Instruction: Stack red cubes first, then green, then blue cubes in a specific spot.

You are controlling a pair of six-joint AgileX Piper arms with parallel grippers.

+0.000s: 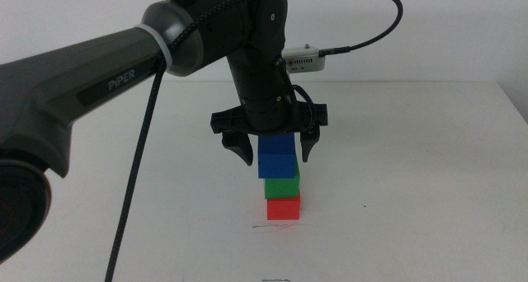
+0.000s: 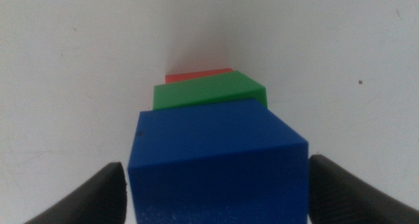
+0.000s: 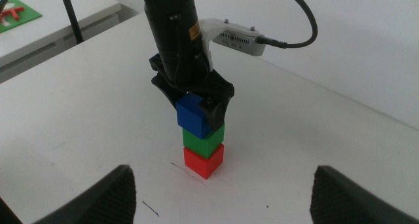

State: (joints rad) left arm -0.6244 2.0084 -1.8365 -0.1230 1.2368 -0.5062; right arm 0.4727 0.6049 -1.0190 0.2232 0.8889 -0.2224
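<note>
Table: plain white, pale wall behind | stack: red cube on dark line, green above, blue on top | left gripper: spread wide, straddling blue, not touching | right gripper: spread wide, well back.

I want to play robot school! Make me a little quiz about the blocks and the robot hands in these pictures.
1. True or false: the red cube is at the bottom of the stack.
2. Which cube sits between the fingers of the left gripper? A) green cube B) blue cube C) red cube
3. Fill in: the right gripper waits away from the stack with its fingers ____.

Key:
1. True; it rests on the table by a thin dark line.
2. B, the blue cube; it sits on the green cube, and the fingers stand apart from its sides.
3. open
</note>
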